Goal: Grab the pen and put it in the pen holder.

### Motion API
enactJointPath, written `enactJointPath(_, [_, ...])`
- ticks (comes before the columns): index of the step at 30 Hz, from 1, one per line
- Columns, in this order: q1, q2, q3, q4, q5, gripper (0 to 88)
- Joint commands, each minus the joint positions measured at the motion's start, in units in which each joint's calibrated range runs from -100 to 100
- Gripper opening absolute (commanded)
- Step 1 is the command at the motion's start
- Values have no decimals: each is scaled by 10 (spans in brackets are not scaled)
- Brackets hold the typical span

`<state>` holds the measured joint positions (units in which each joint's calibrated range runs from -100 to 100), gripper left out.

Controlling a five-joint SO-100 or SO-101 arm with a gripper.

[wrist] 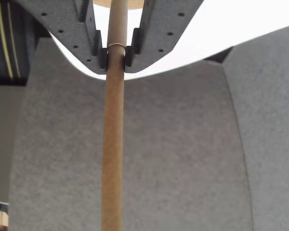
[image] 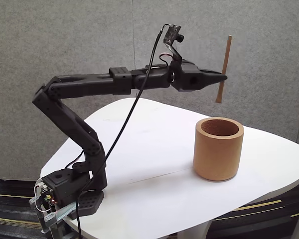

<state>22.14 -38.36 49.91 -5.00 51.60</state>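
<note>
Gripper (image: 223, 77) pinching thin light-brown pen (image: 224, 67) nearly upright, above tan thick-walled pen holder (image: 218, 154)

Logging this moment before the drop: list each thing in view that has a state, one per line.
claw: shut on the pen, raised above the table.
pen: held near upright, slightly tilted, in the air above the pen holder.
pen holder: upright on the white table, looks empty.

Office-like setting: grey fabric partition panels (image: 65, 45) stand behind a rounded white table (image: 154, 199), over dark striped carpet (image: 10, 199); a black robot arm (image: 89, 84) is clamped at the table's edge.
</note>
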Motion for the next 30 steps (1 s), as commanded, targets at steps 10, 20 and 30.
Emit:
enactJointPath(10, [16, -10, 111, -64, 27, 4])
enactJointPath(20, [12, 94, 25, -64, 23, 4])
enactJointPath(30, [3, 143, 0, -64, 22, 4])
